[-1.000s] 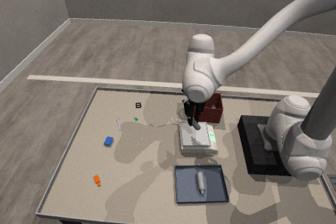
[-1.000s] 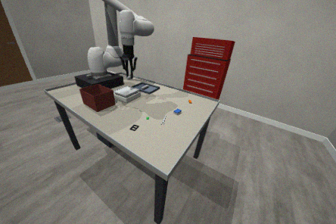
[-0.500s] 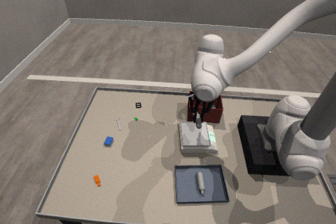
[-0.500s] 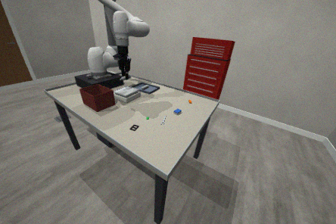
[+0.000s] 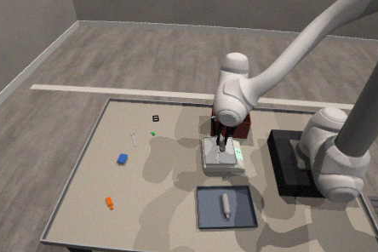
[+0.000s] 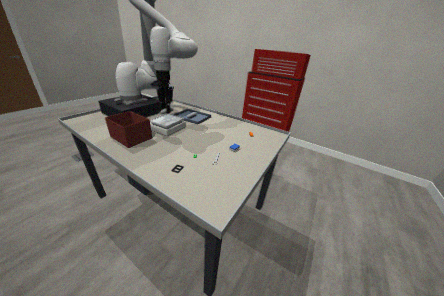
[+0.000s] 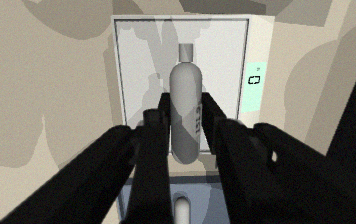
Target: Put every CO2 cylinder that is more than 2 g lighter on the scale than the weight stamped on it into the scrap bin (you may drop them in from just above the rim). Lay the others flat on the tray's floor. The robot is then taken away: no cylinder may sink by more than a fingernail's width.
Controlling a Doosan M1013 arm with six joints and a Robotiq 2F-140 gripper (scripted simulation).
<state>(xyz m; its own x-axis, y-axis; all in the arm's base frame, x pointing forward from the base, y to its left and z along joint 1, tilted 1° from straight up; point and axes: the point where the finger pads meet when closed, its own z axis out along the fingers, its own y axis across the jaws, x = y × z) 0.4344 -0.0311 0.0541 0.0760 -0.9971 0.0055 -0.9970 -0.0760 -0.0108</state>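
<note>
My gripper (image 5: 222, 146) (image 6: 165, 106) (image 7: 185, 105) is shut on a grey CO2 cylinder (image 7: 185, 107) (image 5: 222, 148). It holds the cylinder just above the platform of the white scale (image 5: 210, 161) (image 6: 167, 123) (image 7: 135, 65). The scale's green display (image 5: 238, 153) (image 7: 254, 85) is at its right side. A second cylinder (image 5: 226, 205) (image 7: 182, 210) lies flat on the floor of the grey-blue tray (image 5: 207, 209) (image 6: 198, 117) in front of the scale. The dark red scrap bin (image 6: 128, 128) (image 5: 246, 126) stands behind the scale, mostly hidden by the arm in the top view.
A blue block (image 5: 123, 158) (image 6: 234, 147), an orange piece (image 5: 110, 203) (image 6: 251, 134), a small green piece (image 5: 152, 134) (image 6: 195, 156), a thin white strip (image 5: 134, 140) (image 6: 216, 158) and a black marker tile (image 5: 156, 118) (image 6: 177, 168) lie on the left of the table. The arm's black base (image 5: 286, 166) stands at the right. A red tool cabinet (image 6: 275, 88) stands beyond the table.
</note>
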